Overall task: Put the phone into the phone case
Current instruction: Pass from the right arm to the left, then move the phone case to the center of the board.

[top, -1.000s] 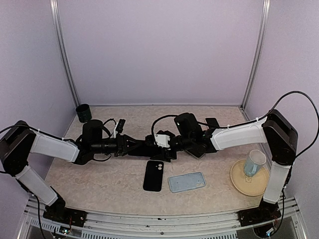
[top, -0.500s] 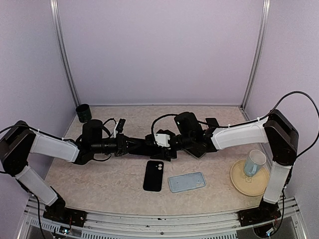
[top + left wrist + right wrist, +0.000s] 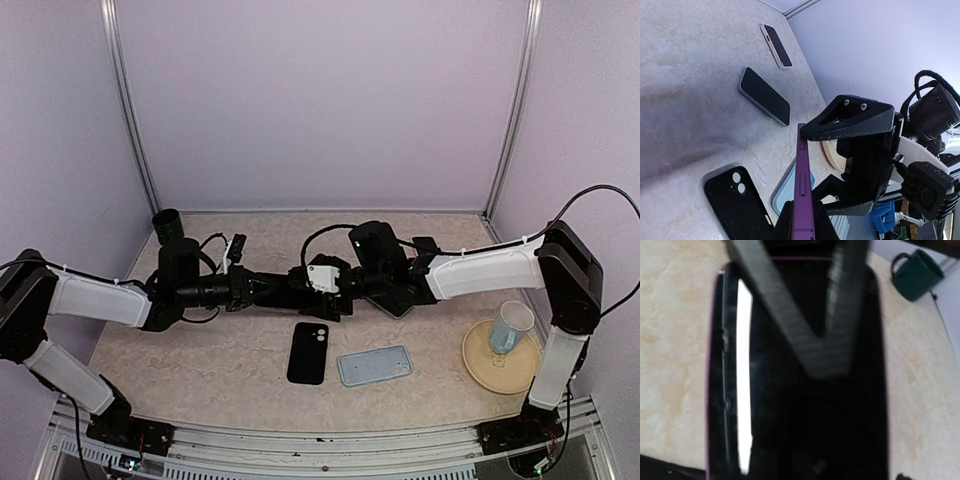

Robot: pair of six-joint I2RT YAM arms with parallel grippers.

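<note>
The left gripper (image 3: 801,223) is clamped tight on one end of a purple phone (image 3: 802,175). It holds the phone on edge above the table (image 3: 200,370), with the side buttons turned toward its wrist camera. The phone's free end reaches the right gripper (image 3: 808,164), whose jaws stand wide apart, close against the phone's face but not closed on it. The right wrist camera sees the dark screen filling its view, with a blurred black finger crossing it.

Just on the near side of the two grippers, a pale blue phone case (image 3: 375,365) lies flat on the table. Beside it on the left is a black slab (image 3: 308,352) with two camera rings; it may be a phone back or another case, and the view is too coarse to say.

The left arm (image 3: 100,298) stretches low and nearly level from the left. The right arm (image 3: 480,270) rises at the right edge, and its white forearm runs left to meet the left arm mid-table.

Inside the bend of the right arm, a cup (image 3: 512,328) stands on a plate (image 3: 480,365). A dark mug (image 3: 168,226) sits far behind the left arm.
</note>
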